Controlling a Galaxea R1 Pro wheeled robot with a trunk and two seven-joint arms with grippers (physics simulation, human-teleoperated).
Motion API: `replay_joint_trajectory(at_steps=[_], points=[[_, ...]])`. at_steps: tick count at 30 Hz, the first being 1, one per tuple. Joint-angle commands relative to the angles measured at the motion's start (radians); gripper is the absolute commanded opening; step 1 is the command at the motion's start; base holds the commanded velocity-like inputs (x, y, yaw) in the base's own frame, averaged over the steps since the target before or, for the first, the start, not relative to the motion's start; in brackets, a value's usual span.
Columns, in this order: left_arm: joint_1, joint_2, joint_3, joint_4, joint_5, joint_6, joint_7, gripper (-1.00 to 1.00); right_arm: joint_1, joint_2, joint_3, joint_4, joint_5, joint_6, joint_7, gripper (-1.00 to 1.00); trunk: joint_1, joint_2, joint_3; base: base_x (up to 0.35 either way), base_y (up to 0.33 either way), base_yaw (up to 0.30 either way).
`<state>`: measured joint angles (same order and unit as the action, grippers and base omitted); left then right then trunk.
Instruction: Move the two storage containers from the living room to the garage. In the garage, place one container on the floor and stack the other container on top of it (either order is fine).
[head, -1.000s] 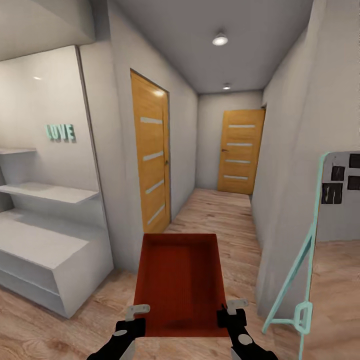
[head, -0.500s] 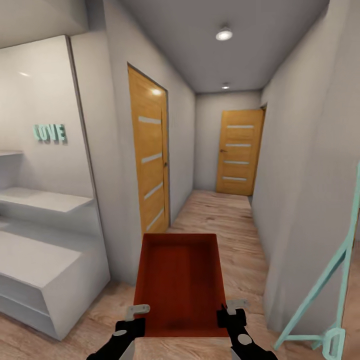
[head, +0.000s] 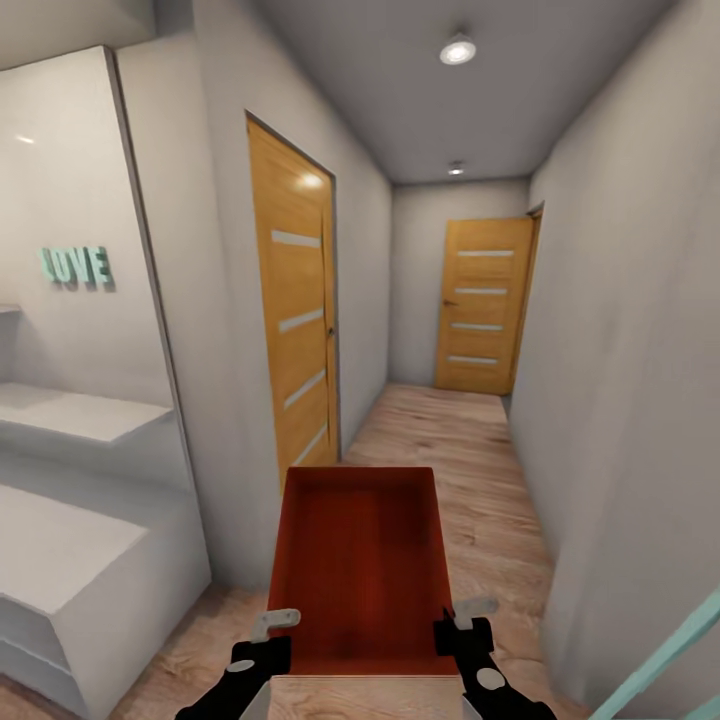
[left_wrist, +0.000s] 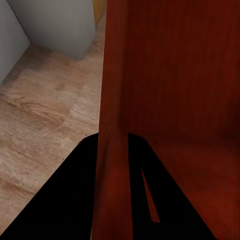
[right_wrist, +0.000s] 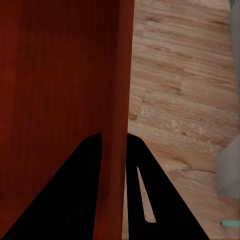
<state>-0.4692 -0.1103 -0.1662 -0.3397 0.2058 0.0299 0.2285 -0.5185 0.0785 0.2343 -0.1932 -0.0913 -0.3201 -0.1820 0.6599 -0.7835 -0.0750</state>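
At six o'clock in the head view, an orange-red storage container (head: 357, 560) is carried above the wood-plank floor (head: 470, 470), left gripper (head: 272, 632) and right gripper (head: 462, 620) each pinching a side wall, hallway doors ahead at twelve.

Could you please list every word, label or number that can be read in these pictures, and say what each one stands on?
"LOVE": raised mint-green letters on the white wall above the white shelves, at the left of the head view; the second letter reads unclearly at this angle.
No readable text on the storage container, the wooden doors or the wrist views.
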Motion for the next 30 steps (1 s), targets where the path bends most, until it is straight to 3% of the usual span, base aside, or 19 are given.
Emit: replay_joint_trajectory(at_steps=[1, 30], points=[[0.000, 0.006, 0.012, 0.001, 0.010, 0.004, 0.012, -1.00, -0.002, -0.005, -0.018, -0.002, -0.008, -0.070, -0.052, -1.00, 0.001, -0.001, -0.002, 0.323, 0.000, -0.006], [0.000, 0.006, 0.013, 0.001, 0.010, 0.004, 0.012, -1.00, -0.002, -0.002, -0.018, -0.002, -0.007, -0.070, -0.057, -1.00, 0.001, -0.001, -0.002, 0.323, 0.000, -0.207]])
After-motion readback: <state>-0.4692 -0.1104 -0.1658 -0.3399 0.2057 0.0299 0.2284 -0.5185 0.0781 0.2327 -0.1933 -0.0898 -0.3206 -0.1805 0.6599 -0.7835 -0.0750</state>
